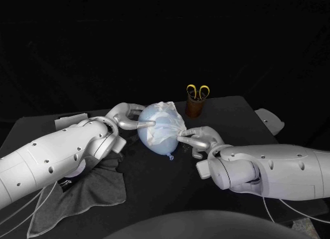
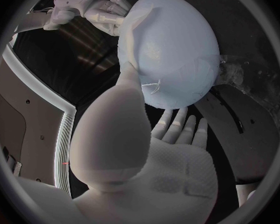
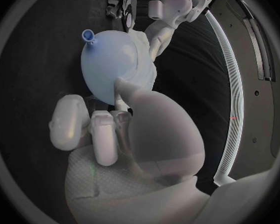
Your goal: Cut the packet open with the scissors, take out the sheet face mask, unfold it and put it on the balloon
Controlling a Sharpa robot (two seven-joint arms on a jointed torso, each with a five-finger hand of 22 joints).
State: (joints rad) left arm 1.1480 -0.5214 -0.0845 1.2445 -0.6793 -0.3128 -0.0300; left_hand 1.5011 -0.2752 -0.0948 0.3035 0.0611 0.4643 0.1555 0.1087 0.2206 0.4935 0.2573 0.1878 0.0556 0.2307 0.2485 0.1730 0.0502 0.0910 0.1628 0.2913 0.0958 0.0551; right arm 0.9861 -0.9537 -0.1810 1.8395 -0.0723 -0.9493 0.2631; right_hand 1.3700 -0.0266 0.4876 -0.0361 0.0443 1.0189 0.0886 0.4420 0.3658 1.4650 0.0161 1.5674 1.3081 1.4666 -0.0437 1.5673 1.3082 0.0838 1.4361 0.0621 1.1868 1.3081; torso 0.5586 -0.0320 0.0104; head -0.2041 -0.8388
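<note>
White sheet mask (image 1: 163, 119) drapes limp over the pale blue balloon (image 1: 156, 143) held above the counter (image 1: 230, 112), likely light, soft and slippery, best taken by its edge, where the right hand (image 1: 199, 137) pinches it while the left hand (image 1: 126, 115) cups the balloon's other side.

Left robot hand (image 1: 129, 116) cupped, right robot hand (image 1: 199, 138) thumb extended, fingers curled

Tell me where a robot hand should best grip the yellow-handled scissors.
By the yellow handle loops, coming from above: the yellow-handled scissors stand handles-up in the brown cylindrical holder, so only the loops stick out, and a straight upward lift should free them.
</note>
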